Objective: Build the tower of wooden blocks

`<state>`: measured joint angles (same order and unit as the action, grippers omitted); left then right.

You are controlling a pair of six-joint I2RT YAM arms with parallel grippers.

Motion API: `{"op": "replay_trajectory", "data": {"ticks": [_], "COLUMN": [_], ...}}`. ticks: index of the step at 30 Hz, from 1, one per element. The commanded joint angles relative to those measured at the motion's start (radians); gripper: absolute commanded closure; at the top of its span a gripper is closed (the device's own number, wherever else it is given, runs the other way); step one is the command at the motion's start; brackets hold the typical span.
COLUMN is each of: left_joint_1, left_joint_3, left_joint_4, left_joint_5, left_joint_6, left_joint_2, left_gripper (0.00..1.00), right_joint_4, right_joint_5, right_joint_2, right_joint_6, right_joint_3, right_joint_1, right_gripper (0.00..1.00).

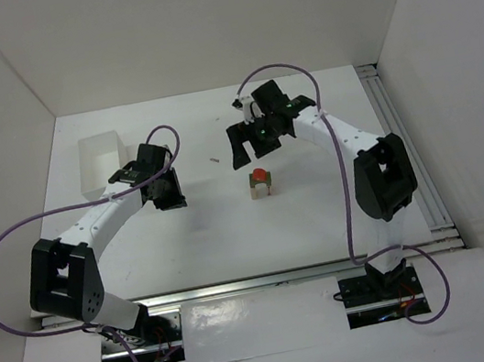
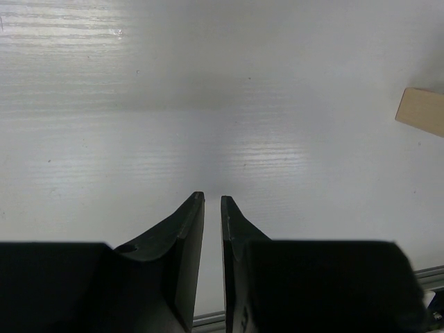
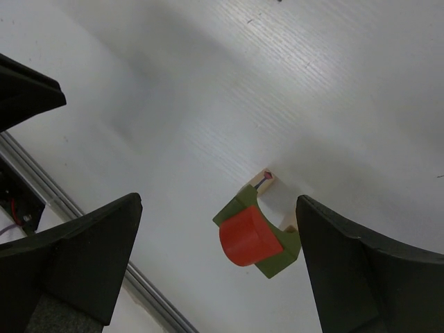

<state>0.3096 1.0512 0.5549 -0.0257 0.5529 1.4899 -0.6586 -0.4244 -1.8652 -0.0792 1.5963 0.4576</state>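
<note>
The wood block tower (image 1: 261, 182) stands mid-table: pale tan uprights, a dark green block (image 3: 281, 260) across them and a red rounded piece (image 3: 248, 239) seated in the green one. One tan upright (image 3: 266, 180) peeks out behind. My right gripper (image 3: 218, 200) hovers above the tower, open wide, and touches nothing; in the top view the right gripper (image 1: 253, 149) sits just behind the stack. My left gripper (image 1: 168, 196) is off to the tower's left. Its fingers (image 2: 212, 198) show only a narrow slit with bare table between them, and a tan block edge (image 2: 423, 111) is at far right.
A white rectangular box (image 1: 99, 158) stands at the back left, beside the left arm. A tiny dark speck (image 1: 214, 160) lies between the grippers. Metal rails (image 1: 403, 145) run along the table's right side, and white walls enclose the table.
</note>
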Motion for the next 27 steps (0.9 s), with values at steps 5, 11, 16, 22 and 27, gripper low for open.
{"op": "replay_trajectory", "data": {"ticks": [5, 11, 16, 22, 27], "left_joint_1": [-0.006, -0.006, -0.006, -0.006, -0.006], "left_joint_3": [0.015, 0.015, 0.015, 0.015, 0.015], "left_joint_4": [-0.001, -0.001, -0.001, -0.001, -0.001], "left_joint_5": [0.001, 0.001, 0.001, 0.001, 0.001], "left_joint_6": [0.001, 0.001, 0.001, 0.001, 0.001], "left_joint_2": [0.009, 0.009, 0.009, 0.009, 0.009], "left_gripper": [0.72, 0.72, 0.72, 0.72, 0.72], "right_joint_4": [-0.062, -0.076, -0.096, -0.105, -0.115], "right_joint_5": [-0.019, -0.040, -0.040, -0.050, -0.040], "right_joint_2": [-0.022, -0.041, -0.061, -0.061, -0.061], "right_joint_6": [0.035, 0.053, 0.074, 0.084, 0.093], "right_joint_3": [0.007, -0.002, -0.002, 0.016, 0.016], "right_joint_1": [0.029, 0.038, 0.047, 0.066, 0.066], "right_gripper": [0.01, 0.01, 0.01, 0.01, 0.01]}}
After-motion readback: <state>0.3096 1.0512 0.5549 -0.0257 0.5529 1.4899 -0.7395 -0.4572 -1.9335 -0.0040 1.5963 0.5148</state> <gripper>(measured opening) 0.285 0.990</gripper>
